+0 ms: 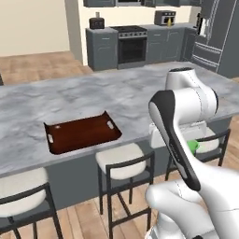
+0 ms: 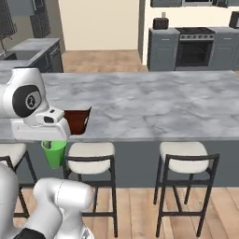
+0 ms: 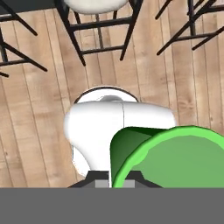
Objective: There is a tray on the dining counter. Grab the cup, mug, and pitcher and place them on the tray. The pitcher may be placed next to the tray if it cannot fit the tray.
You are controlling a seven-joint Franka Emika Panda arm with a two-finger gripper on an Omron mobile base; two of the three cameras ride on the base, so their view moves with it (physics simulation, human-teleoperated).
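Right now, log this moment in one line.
gripper: shut on cup | cup: carried, off counter | tray: empty, on dining counter

Grey-white marble dining counter [image 1: 116, 93], dark reddish-brown tray [image 1: 81, 134] lying flat near its front edge

Cup [image 2: 54, 153]: bright green, plain.
Tray [image 1: 81, 133]: dark reddish-brown, pale handle cut-outs.
Counter [image 1: 70, 98]: grey-white veined marble, grey base.
Stools [image 2: 184, 157]: cream seats, black frames.
Floor [image 3: 43, 122]: light wood planks.
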